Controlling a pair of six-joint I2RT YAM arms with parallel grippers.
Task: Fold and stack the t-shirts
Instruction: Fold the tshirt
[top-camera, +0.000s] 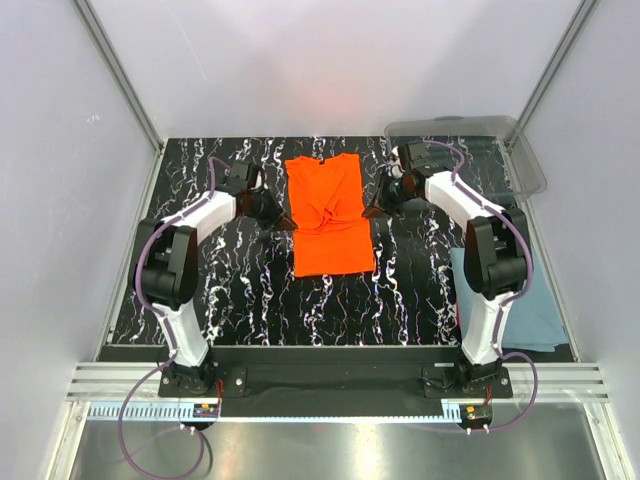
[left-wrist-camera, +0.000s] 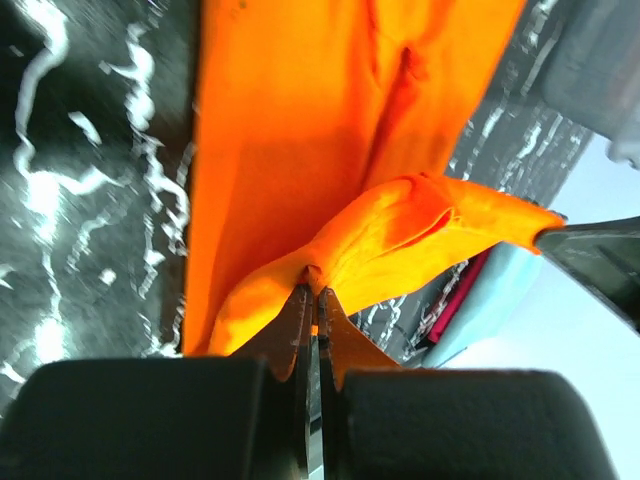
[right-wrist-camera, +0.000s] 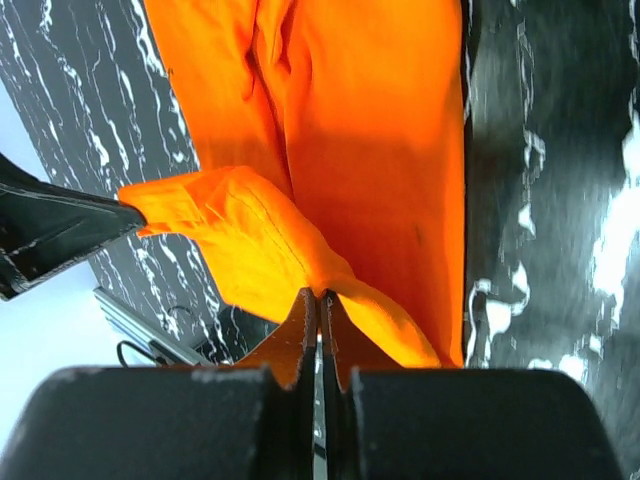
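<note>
The orange t-shirt (top-camera: 326, 213) lies lengthwise in the middle of the black marbled table, its sides folded in. My left gripper (top-camera: 283, 218) is shut on the shirt's left edge (left-wrist-camera: 300, 275). My right gripper (top-camera: 372, 210) is shut on its right edge (right-wrist-camera: 330, 290). Both hold the cloth lifted, so a raised fold runs across the shirt between them. The blue-grey t-shirt (top-camera: 538, 300) lies flat at the table's right side, partly behind my right arm.
A clear plastic bin (top-camera: 470, 150) stands at the back right corner. The table (top-camera: 250, 290) ends at a metal rail near my arm bases. Grey walls close in the left, right and back.
</note>
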